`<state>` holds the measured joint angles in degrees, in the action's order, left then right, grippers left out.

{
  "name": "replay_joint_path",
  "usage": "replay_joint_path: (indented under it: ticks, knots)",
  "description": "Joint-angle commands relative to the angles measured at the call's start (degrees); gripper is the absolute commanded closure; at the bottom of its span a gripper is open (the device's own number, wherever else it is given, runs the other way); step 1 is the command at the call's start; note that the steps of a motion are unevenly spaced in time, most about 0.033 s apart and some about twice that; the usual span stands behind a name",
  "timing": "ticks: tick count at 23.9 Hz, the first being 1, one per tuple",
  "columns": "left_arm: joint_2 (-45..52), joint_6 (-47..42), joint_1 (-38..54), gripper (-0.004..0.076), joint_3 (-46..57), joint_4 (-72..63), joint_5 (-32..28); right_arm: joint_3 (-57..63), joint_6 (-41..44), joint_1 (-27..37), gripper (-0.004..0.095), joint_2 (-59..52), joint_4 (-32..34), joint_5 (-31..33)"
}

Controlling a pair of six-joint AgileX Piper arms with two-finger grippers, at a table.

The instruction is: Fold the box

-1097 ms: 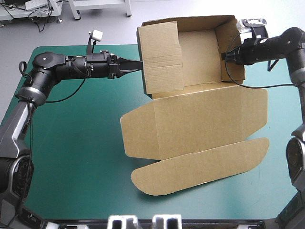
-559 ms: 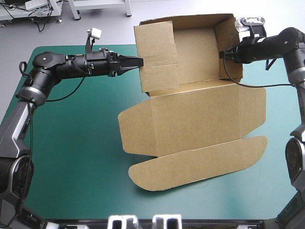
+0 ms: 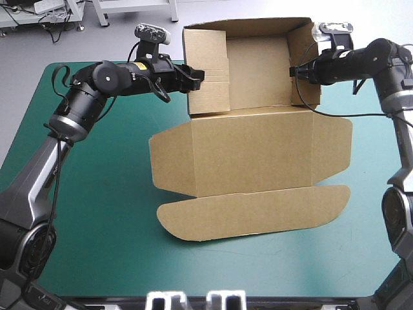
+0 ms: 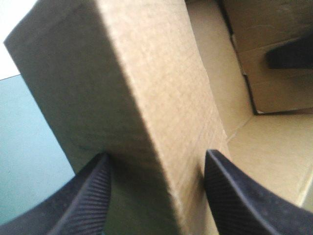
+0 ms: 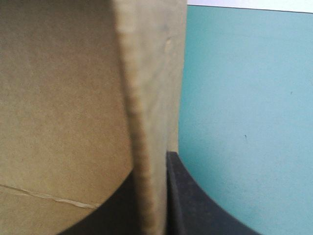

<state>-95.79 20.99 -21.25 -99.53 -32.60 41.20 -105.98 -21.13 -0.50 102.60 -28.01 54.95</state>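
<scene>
Table: teal-green cover (image 3: 97, 213), the far half taken up mostly by the work piece.

Box (image 3: 251, 152): brown board, partly formed. It is held up centre to far-centre over the table.
- Tray (image 3: 258, 64) at the table's far edge, walls raised, open on top.
- Lid (image 3: 193, 155) off the cover, sloping down from the tray's near wall toward the robot, with a side tab at each end.
- Rounded flap (image 3: 251, 213) nearest the robot.

Left wall (image 3: 206, 77): upright, with a folded-over panel slanting inward over the tray. In the left wrist view it shows as a thick slab of board (image 4: 146, 98).
Right wall (image 3: 304, 64): upright. The right wrist view shows it edge-on (image 5: 146, 98), with cover (image 5: 244, 98) on its outer side.

Left gripper (image 3: 195, 76) (image 4: 156, 193): at the tray's left wall, reaching in from the left. Its fingers (image 4: 88, 200) stand well apart with the thick wall between them, one outside and one inside the tray. I cannot tell whether they press the board.

Right gripper (image 3: 293, 71) (image 5: 151, 208): at the tray's right wall. The fingers (image 5: 190, 200) are nearly together and pinch the wall's edge. One black fingertip (image 4: 291, 54) shows across the tray in the left wrist view.
</scene>
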Motion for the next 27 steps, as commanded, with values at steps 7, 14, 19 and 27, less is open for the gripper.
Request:
replay_joint_path:
  ticks: [7, 14, 19, 27]
  knots:
    - [1.7, -28.2, -3.3, 0.0353, -2.0, 28.8, -4.5, -2.1, 1.6, -3.5, 0.0927, -3.2, -5.3, -2.2]
    - [-1.2, -27.6, -5.7, 0.0702, -2.3, 29.7, -2.0, -2.1, 1.3, -4.3, 0.0927, -2.3, -0.2, 3.0]
    - [-4.4, -25.9, -6.6, 0.0734, -2.3, 30.1, 2.7, -2.0, 3.0, -4.3, 0.0927, 0.1, 7.0, 10.6]
    - [-7.2, -24.8, -6.6, 0.0734, -3.4, 30.2, 7.8, -2.0, 6.6, -5.9, 0.0927, 4.2, 15.3, 16.5]
